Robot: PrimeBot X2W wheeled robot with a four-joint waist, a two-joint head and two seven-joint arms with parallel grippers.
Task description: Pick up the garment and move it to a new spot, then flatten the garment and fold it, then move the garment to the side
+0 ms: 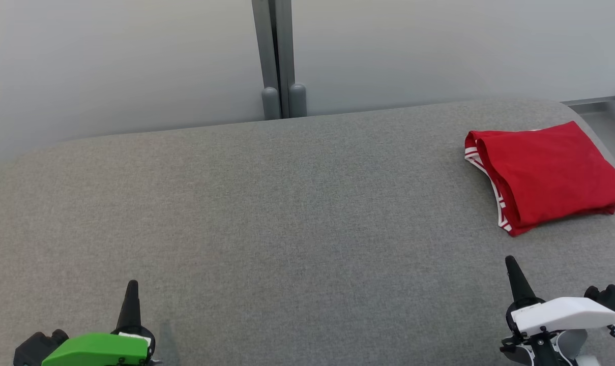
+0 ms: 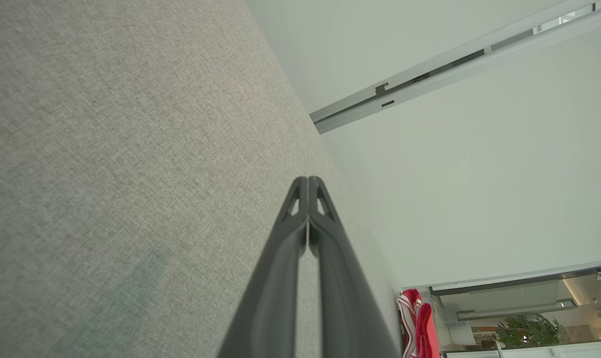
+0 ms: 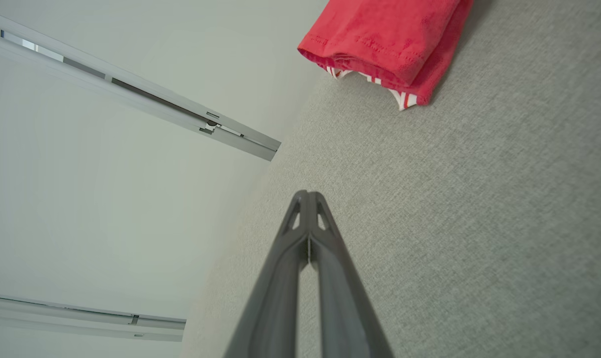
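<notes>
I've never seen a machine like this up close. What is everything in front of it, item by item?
Folded red cloth garment with white striped trim: one, red and white, far right of the surface, lying on its own.
Grey woven fabric surface: one, grey, under the garment and both grippers.
Pale wall panels: two, off-white, behind the surface.
Upright grey metal post: one, grey, between the panels.
Leafy green plant: one, green, far off in the room beyond, seen from the left wrist.
Left gripper: one, dark fingers shut, green casing, lower left, holding nothing.
Right gripper: one, dark fingers shut, white casing, lower right, short of the garment.
</notes>
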